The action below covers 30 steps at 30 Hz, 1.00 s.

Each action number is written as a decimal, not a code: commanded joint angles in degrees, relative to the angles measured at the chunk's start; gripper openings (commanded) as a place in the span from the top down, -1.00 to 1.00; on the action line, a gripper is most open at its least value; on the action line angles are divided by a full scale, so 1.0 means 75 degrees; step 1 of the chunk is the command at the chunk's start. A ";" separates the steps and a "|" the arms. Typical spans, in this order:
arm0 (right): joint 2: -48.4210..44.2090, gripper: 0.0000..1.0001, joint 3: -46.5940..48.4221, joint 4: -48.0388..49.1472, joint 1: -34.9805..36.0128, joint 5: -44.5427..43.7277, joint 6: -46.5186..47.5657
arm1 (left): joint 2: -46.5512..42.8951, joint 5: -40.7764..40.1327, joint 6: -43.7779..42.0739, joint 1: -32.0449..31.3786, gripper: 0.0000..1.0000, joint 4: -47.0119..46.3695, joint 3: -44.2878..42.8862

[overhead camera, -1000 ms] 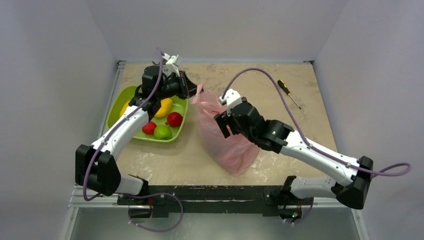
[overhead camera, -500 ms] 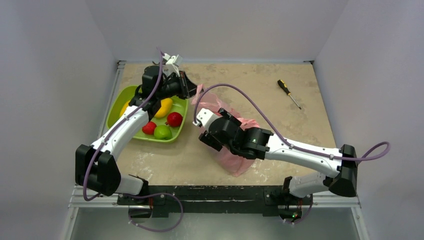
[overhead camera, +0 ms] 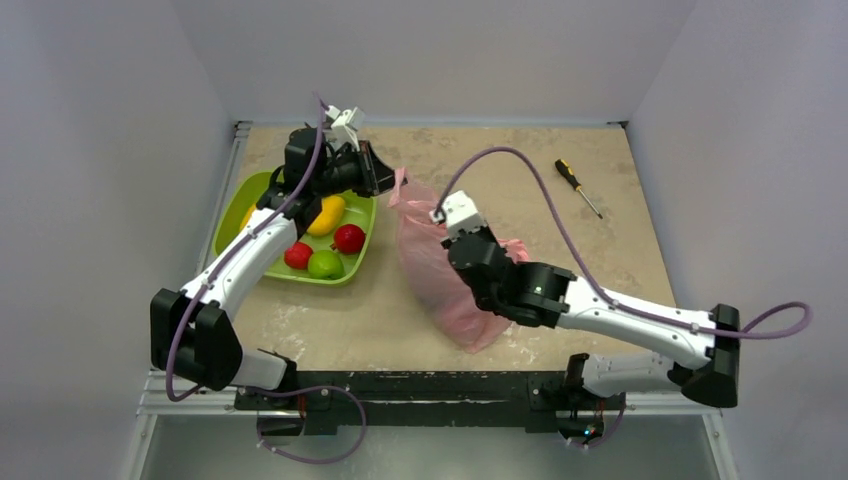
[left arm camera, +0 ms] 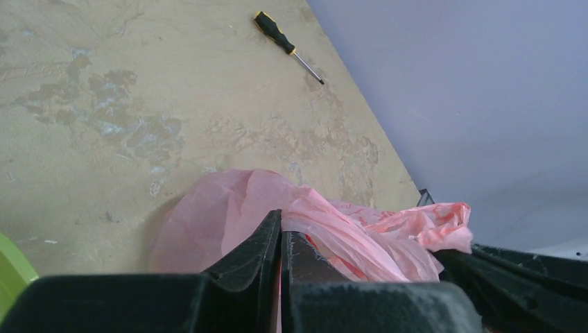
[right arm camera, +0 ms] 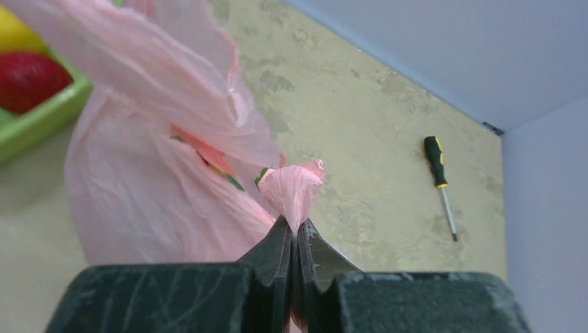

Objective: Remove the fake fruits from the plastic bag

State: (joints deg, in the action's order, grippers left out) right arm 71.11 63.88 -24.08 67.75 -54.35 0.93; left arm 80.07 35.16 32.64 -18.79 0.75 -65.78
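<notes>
The pink plastic bag [overhead camera: 440,280] stands slumped mid-table. My left gripper [overhead camera: 388,181] is shut on the bag's far-left handle, and in the left wrist view a pink sliver shows between the closed fingers of the gripper [left arm camera: 281,232], with the bag [left arm camera: 229,208] behind them. My right gripper [overhead camera: 505,248] is shut on a bunched tuft at the bag's right side, which the right wrist view shows pinched in the gripper [right arm camera: 297,232] beside the bag [right arm camera: 139,187]. Fake fruits lie in the tray: yellow [overhead camera: 328,215], red [overhead camera: 349,238], a smaller red [overhead camera: 298,256], green [overhead camera: 325,264]. What the bag holds is hidden.
The lime-green tray [overhead camera: 240,205] sits left of the bag, under the left arm. A black-and-yellow screwdriver [overhead camera: 578,188] lies at the far right of the table. Walls close in the table on three sides.
The right gripper was open above the bag, dipped to its left side, then swung to its right side and shut on a tuft of plastic. The left arm stayed put.
</notes>
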 commanded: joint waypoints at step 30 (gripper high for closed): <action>-0.2015 0.86 -0.0325 0.1555 -0.1090 0.8867 -0.0261 | 0.2896 -0.1018 0.1226 -0.0156 -0.01 0.5322 -0.4861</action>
State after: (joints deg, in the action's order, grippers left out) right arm 55.20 68.29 -17.87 53.95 -1.43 4.89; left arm 112.75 29.28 53.95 -20.62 36.29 -110.93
